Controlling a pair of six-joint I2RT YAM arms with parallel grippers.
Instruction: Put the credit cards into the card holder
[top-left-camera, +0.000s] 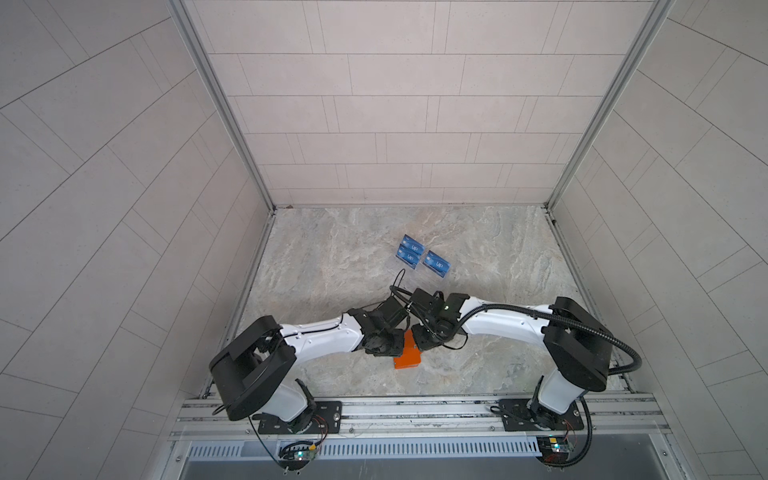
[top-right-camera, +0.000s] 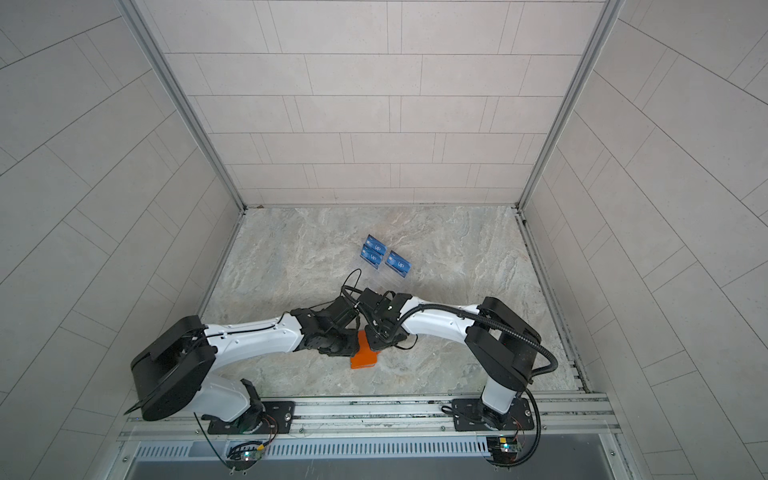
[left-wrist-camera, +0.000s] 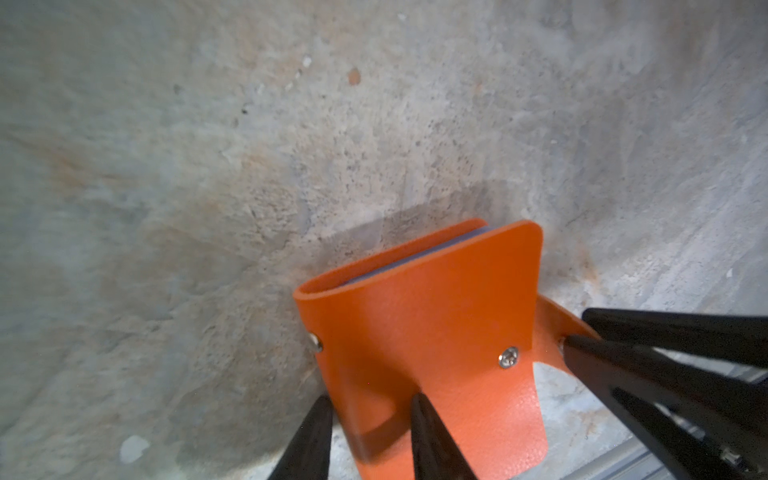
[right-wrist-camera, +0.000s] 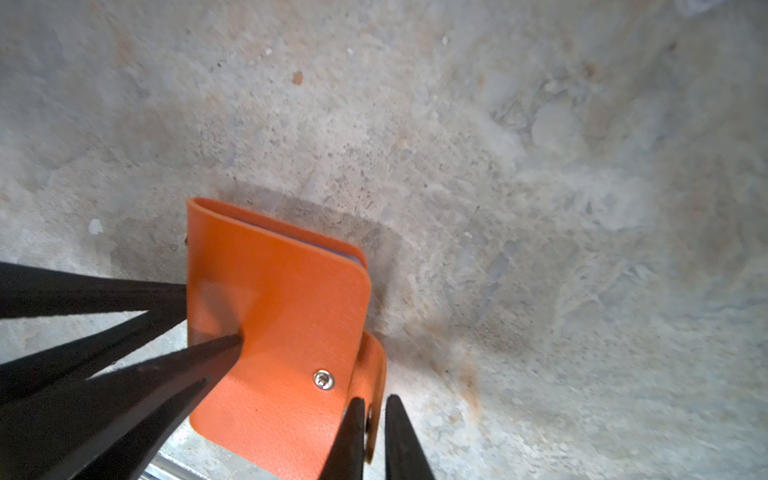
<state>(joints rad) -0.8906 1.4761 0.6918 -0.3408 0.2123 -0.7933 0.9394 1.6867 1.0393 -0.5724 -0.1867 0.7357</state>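
Observation:
The orange card holder (top-left-camera: 409, 358) (top-right-camera: 365, 358) lies closed near the table's front middle, between both wrists. In the left wrist view my left gripper (left-wrist-camera: 370, 411) is shut on the card holder (left-wrist-camera: 415, 324) at its spine side, with one finger on the cover and the other outside the edge. In the right wrist view my right gripper (right-wrist-camera: 374, 411) pinches the snap tab (right-wrist-camera: 372, 374) of the card holder (right-wrist-camera: 282, 311), beside the metal stud (right-wrist-camera: 323, 380). Three blue credit cards (top-left-camera: 413, 246) (top-left-camera: 436, 262) (top-right-camera: 371, 258) stand further back.
The blue cards rest on a clear acrylic stand (top-left-camera: 417, 277), barely visible against the marbled table (top-left-camera: 498, 249). Tiled walls enclose three sides. An aluminium rail (top-left-camera: 415, 409) with both arm bases runs along the front edge.

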